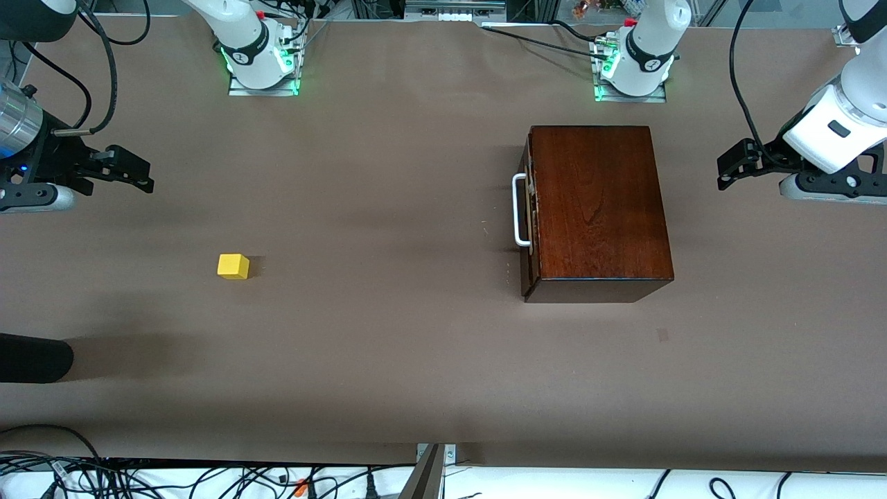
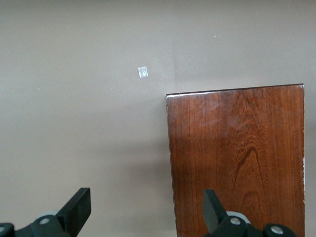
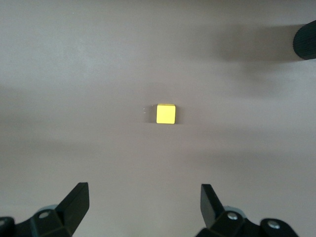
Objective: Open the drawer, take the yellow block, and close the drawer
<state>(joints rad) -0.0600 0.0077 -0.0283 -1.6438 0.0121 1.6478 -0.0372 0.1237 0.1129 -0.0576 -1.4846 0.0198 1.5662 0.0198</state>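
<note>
The mahogany box [image 1: 599, 204] stands on the brown table toward the left arm's end. Its drawer [image 1: 530, 208] is shut, and the white bar handle [image 1: 518, 211] faces the right arm's end. The yellow block [image 1: 233, 266] lies on the bare table toward the right arm's end, outside the drawer. My right gripper [image 1: 138, 173] is open and empty, up in the air, and the block [image 3: 166, 114] shows ahead of its fingers [image 3: 144, 191]. My left gripper [image 1: 726, 170] is open and empty, in the air beside the box. One edge of the box top [image 2: 237, 158] shows between its fingers [image 2: 145, 197].
A black rounded object [image 1: 34, 358] pokes in at the right arm's end of the table, nearer to the front camera than the block; it also shows in the right wrist view [image 3: 304, 40]. A small tape mark [image 1: 663, 335] lies nearer the camera than the box. Cables run along the near edge.
</note>
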